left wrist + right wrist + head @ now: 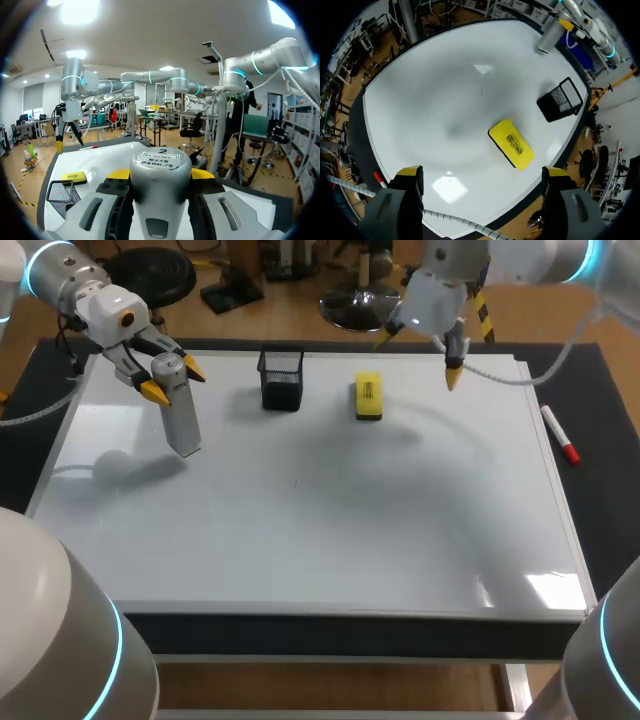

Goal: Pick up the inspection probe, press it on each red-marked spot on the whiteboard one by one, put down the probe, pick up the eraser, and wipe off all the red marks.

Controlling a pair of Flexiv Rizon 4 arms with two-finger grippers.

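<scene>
The inspection probe (181,418), a silver cylinder, hangs tilted over the whiteboard's (330,530) far left part. My left gripper (172,380) is shut on its upper end. In the left wrist view the probe's labelled cap (160,162) fills the space between the yellow tips. The yellow eraser (368,397) lies flat at the back middle of the board. My right gripper (418,358) hovers open above the back right, with the eraser (511,143) below and to the left of it. I see no red marks on the board, only a tiny dark speck (295,481).
A black mesh holder (281,378) stands at the back, left of the eraser. A red-capped marker (560,435) lies on the dark mat beyond the board's right edge. A grey cable (520,375) trails from my right arm over the back right corner.
</scene>
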